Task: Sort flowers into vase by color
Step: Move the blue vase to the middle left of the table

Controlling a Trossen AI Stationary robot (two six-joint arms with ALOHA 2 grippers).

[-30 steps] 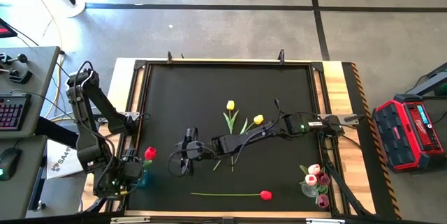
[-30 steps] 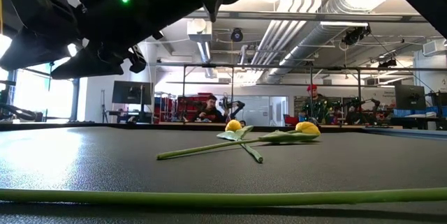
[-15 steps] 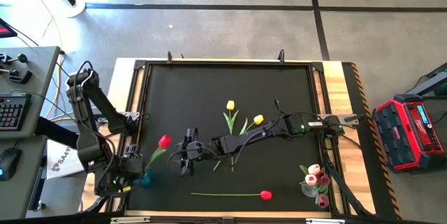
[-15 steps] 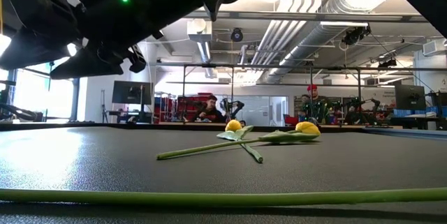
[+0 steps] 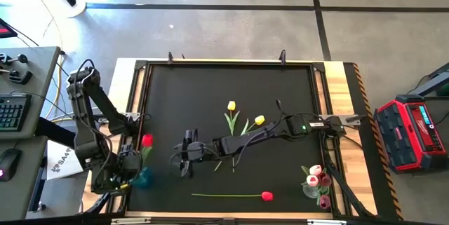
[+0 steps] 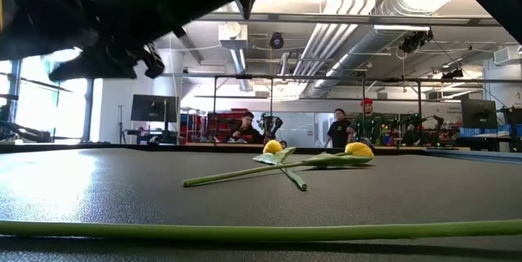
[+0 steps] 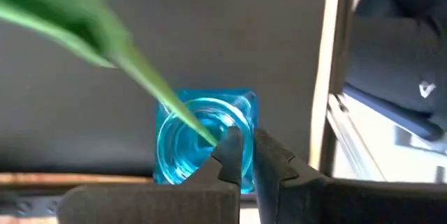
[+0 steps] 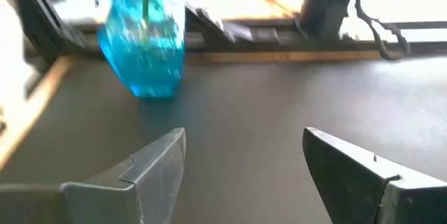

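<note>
Above the blue vase at the mat's near left corner, the left gripper pinches a red tulip's stem, its end inside the vase mouth. At mid-mat the right gripper hangs spread wide, empty, beside two yellow tulips. Another red tulip lies nearer.

I can make out very little writing from here. On the white sheet lying on the floor beside the left end of my desk, dark characters show that look like "S4", with the rest hidden by my left arm. The red and black case bears lettering too small to read.
</note>
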